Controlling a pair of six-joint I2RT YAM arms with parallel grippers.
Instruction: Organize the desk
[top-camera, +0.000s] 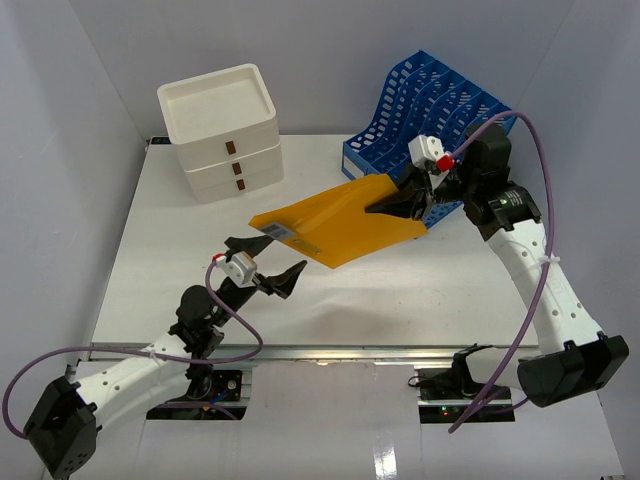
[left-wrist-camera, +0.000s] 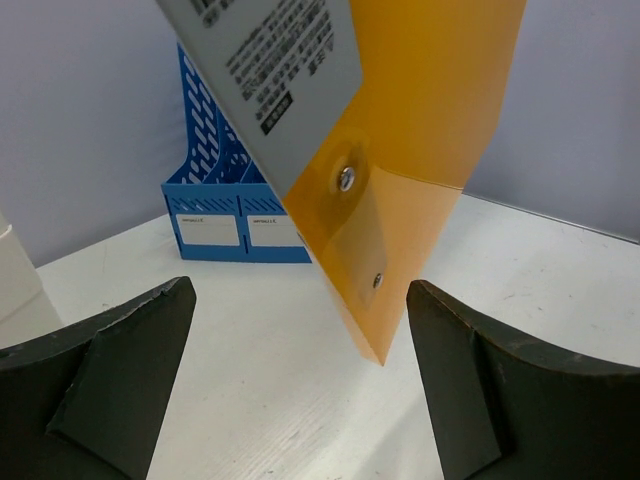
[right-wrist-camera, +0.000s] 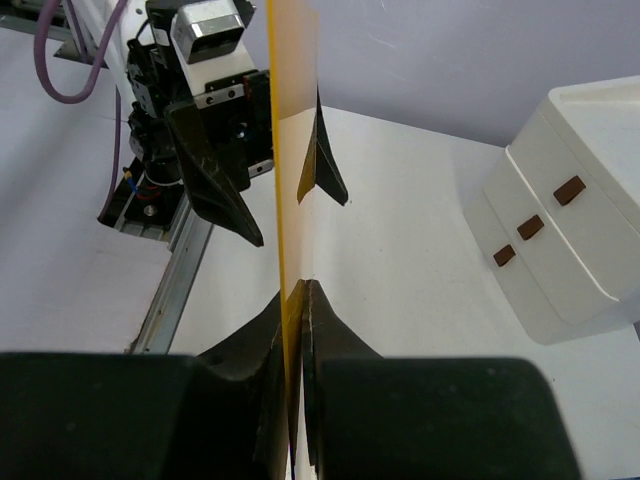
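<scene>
Left gripper (top-camera: 268, 262) stands spread wide with nothing between its fingers, hovering well above the desk (top-camera: 170, 290), the white tabletop that runs under both arms. Beyond it and off to its left sits the white three-drawer box (top-camera: 225, 135), all drawers shut. Straight ahead of the open jaws hangs the near corner of an orange folder (top-camera: 340, 225). In the left wrist view that corner, with its snap button and a grey printed sheet (left-wrist-camera: 270, 70) on its face, points down between the two fingers but seems to lie a little past them, touching neither.

Further right, the right gripper (top-camera: 385, 208) is pressed together on the folder's far edge. The right wrist view shows the thin orange sheet (right-wrist-camera: 290, 150) pinched between the fingertips and held edge-on, clear of the desk. Just behind that gripper stands the blue slotted file rack (top-camera: 420, 85), and what shows of its slots is empty.

As a judgement, the tidying is partway. The folder is lifted and carried near the rack, but not yet filed. Steering it upright into a slot remains, perhaps with the left gripper steadying the free corner.
</scene>
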